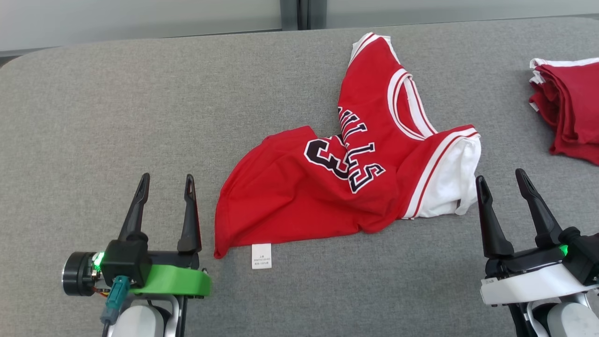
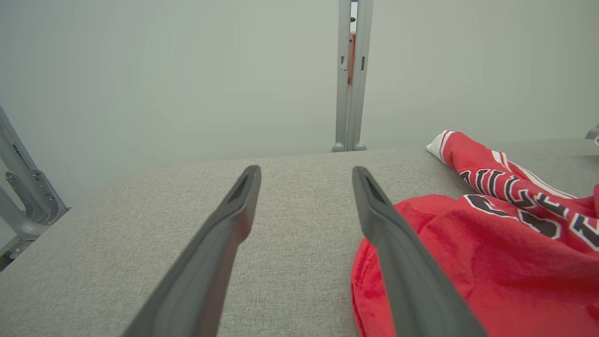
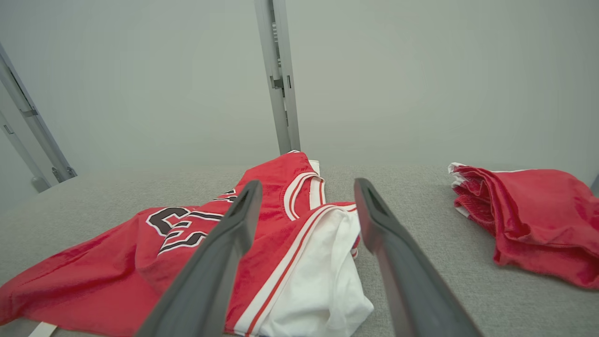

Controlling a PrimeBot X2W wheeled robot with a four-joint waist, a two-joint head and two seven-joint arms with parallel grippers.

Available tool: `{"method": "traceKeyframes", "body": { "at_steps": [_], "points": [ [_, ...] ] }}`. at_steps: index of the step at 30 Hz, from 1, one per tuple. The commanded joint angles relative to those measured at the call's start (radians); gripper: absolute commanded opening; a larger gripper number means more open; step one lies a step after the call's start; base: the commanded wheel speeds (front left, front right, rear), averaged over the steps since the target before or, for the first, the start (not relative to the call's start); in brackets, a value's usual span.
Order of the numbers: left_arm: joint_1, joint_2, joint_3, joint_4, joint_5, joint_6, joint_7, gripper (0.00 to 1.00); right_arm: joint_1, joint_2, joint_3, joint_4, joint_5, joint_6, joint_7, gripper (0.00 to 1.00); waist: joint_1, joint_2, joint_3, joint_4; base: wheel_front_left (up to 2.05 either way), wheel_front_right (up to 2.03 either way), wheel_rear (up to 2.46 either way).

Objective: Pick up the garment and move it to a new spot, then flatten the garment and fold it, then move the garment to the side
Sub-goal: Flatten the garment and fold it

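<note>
Lying crumpled between left tool and right tool: garment.

We took this for a robotics lab or test room rather than a home. The work surface was a wide table with a rounded corner, covered edge to edge in plain grey fabric. Behind its far edge stood plain, pale wall panels joined by a grey metal post, and off the left end stood grey metal frame struts. One red jersey lay loose in the middle, with a stack of folded red garments at the far right, laid out like trial pieces.
</note>
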Motion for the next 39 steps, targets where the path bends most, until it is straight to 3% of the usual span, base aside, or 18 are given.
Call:
{"method": "traceKeyframes", "body": {
  "at_steps": [1,7,19,20,21,22,29,39],
  "points": [
    [0.003,0.007,-0.008,0.001,-0.001,-0.008,-0.003,1.0,0.0,0.001,-0.003,-0.006,0.003,-0.001,0.002,1.0,0.0,-0.0001,0.002,0.002,0.0,0.0,0.0],
    [0.057,-0.008,-0.083,0.048,-0.04,-0.054,0.062,1.0,0.007,0.004,-0.007,-0.007,0.007,-0.001,0.006,1.0,0.0,-0.0001,0.014,0.003,0.0,0.0,0.0],
    [0.035,-0.012,-0.098,0.214,-0.103,-0.064,0.113,1.0,-0.016,0.009,-0.003,0.029,0.025,-0.001,0.005,1.0,0.0,-0.0001,0.047,-0.009,0.0,0.0,0.0],
    [0.029,-0.011,-0.097,0.224,-0.103,-0.066,0.107,0.79,-0.017,0.009,-0.006,0.035,0.028,-0.001,0.004,1.0,0.0,-0.0001,0.048,-0.012,0.0,0.0,0.0],
    [0.024,-0.008,-0.097,0.233,-0.104,-0.068,0.103,0.33,-0.015,0.011,-0.01,0.041,0.03,-0.001,0.004,1.0,0.0,-0.0001,0.049,-0.015,0.0,0.0,0.0],
    [0.02,-0.008,-0.097,0.243,-0.109,-0.07,0.105,0.0,-0.01,0.012,-0.019,0.052,0.035,-0.001,0.003,1.0,0.0,-0.0001,0.05,-0.018,0.0,0.0,0.0],
    [0.001,0.0,-0.099,0.277,-0.121,-0.078,0.103,0.0,0.011,-0.009,-0.06,0.207,0.071,-0.001,0.0,1.0,0.0,-0.0001,0.071,-0.019,0.0,0.0,0.0],
    [-0.043,0.006,-0.106,0.293,-0.116,-0.065,0.085,0.0,-0.132,-0.041,0.047,0.39,0.129,-0.001,-0.011,1.0,0.0,-0.0001,0.112,0.0,0.0,0.0,0.0]
  ]
}}
